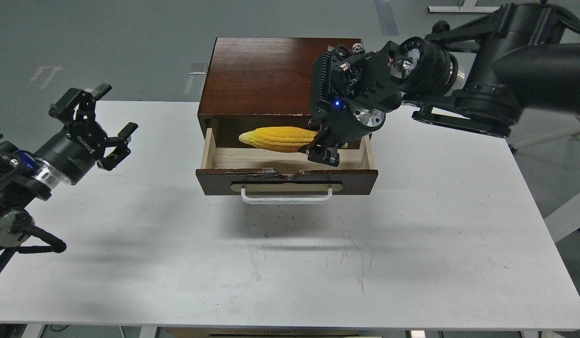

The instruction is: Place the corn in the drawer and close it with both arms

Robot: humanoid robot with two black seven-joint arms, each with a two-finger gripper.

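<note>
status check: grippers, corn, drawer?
Right gripper shut on corn, over open drawer. Left gripper open, empty, off to the side. Nothing blocking the drawer.

A white table [412,263] filled the view, scuffed with dark marks near six o'clock. Grey floor [130,42] lay beyond at twelve, with white frame legs [459,8] at one.

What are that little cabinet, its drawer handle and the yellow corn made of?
The cabinet looks like dark stained wood with a slight sheen; grain streaks show. The drawer is pale bare wood inside, chipped at its front edge. Its handle seems white-painted metal or plastic. The corn looks matte, probably plastic or rubber.
</note>
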